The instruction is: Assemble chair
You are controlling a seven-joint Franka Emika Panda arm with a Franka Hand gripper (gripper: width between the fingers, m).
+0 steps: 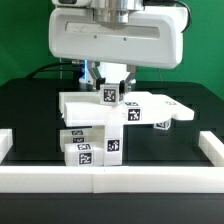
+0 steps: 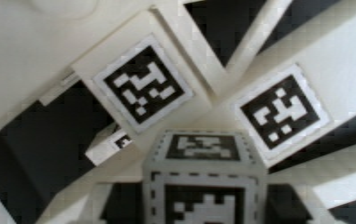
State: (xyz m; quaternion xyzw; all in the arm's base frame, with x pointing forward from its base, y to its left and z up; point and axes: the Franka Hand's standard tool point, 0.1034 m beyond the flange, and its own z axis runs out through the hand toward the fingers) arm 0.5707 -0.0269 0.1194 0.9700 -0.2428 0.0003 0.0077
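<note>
Standing near the middle of the black table (image 1: 25,110), the part-built chair (image 1: 105,125) shows as a cluster of white pieces carrying black-and-white tags. A flat slab (image 1: 150,106) lies on top, reaching toward the exterior view's right. Tagged blocks (image 1: 88,148) are stacked beneath it toward the exterior view's left. A small block (image 1: 110,96) with its own tag stands above the slab, directly under the gripper (image 1: 111,85). The gripper hangs over the chair with its fingers pointing down, one on each side of that small block at a narrow spread. The fingers press on it from both sides. The wrist view looks down on what appears to be the same small block (image 2: 201,150), with a large tag (image 2: 148,85) and a second tag (image 2: 281,105) on white surfaces beyond it. A low white border rail (image 1: 110,180) runs along the table's front edge, close in front of the tagged blocks, with further sections at both sides.
</note>
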